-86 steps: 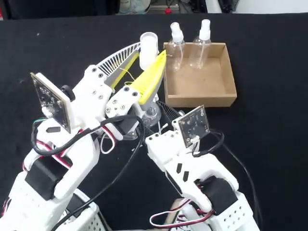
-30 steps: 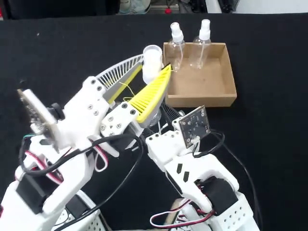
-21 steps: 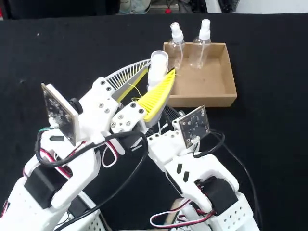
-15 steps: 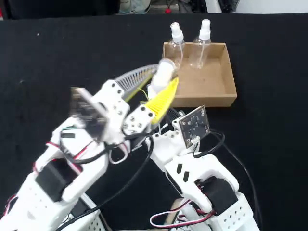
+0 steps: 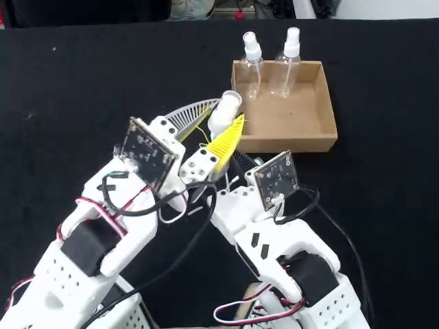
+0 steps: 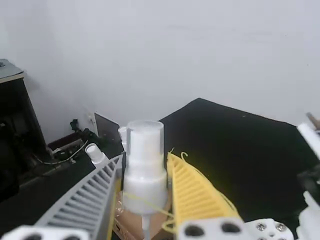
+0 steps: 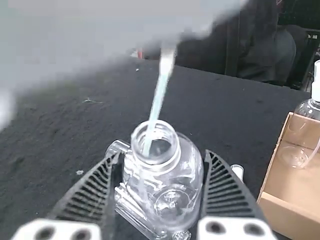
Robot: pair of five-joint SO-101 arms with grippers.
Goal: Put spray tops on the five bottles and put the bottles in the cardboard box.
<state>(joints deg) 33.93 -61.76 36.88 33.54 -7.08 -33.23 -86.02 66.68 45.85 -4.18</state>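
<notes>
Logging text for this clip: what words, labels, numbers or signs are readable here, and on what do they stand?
No text here is readable.
cardboard box: plain walls, no print seen.
boxed bottles: clear, no labels.
spray top and held bottle: unmarked.
camera boards on the arms: any markings are too small to read.

Looking down from above, my left arm sits over the bottle and hides nearly all of it. Just above the bottle's neck, the tube of the spray top runs up into a grey blur, can't tell what's what. The cardboard box beside the bottle is cut off at the edge.
</notes>
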